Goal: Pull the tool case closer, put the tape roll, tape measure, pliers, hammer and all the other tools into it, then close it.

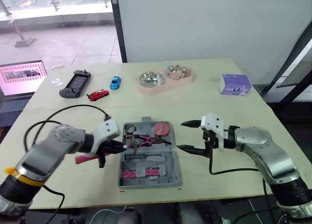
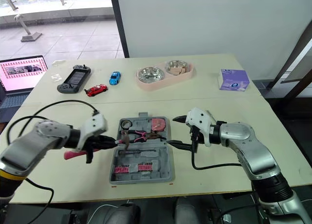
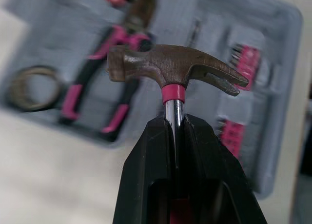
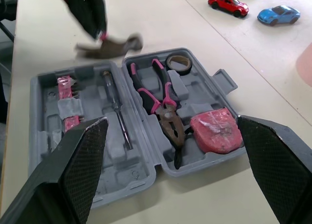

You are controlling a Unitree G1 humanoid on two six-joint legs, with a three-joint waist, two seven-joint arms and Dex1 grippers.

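Tool case point(image 1: 170, 168) lies open and flat on the table point(image 1: 229, 112), in front of the robot and between the two arms. The far half holds the tape roll point(image 1: 130, 129) in its left corner, the pliers point(image 1: 148, 138) with pink-and-black handles across the middle, and the pink tape measure point(image 1: 163, 129) in its right corner. The near half holds a screwdriver point(image 4: 116, 114) seated in its groove and pink bit holders point(image 1: 141, 173) along the near side. The hammer point(image 3: 170, 68) is not seated in the case. The left gripper point(image 1: 109, 147) has its jaws clamped on the metal shaft just below the head. The brown head is over the left part of the case beside the pliers handles, and the pink grip point(image 1: 85, 158) sticks out leftward over the table. Whether the head touches the case cannot be told. The right gripper point(image 1: 181, 135) is at the case's right edge with its jaws wide apart and nothing between them. At the far side of the table are a pink double-bowl feeder point(image 1: 165, 79) with pale blocks in its right bowl, a purple box point(image 1: 235, 84), a blue toy car point(image 1: 115, 82), a red toy car point(image 1: 98, 94) and a game controller point(image 1: 74, 84). A laptop point(image 1: 19, 80) is off the table's left side.
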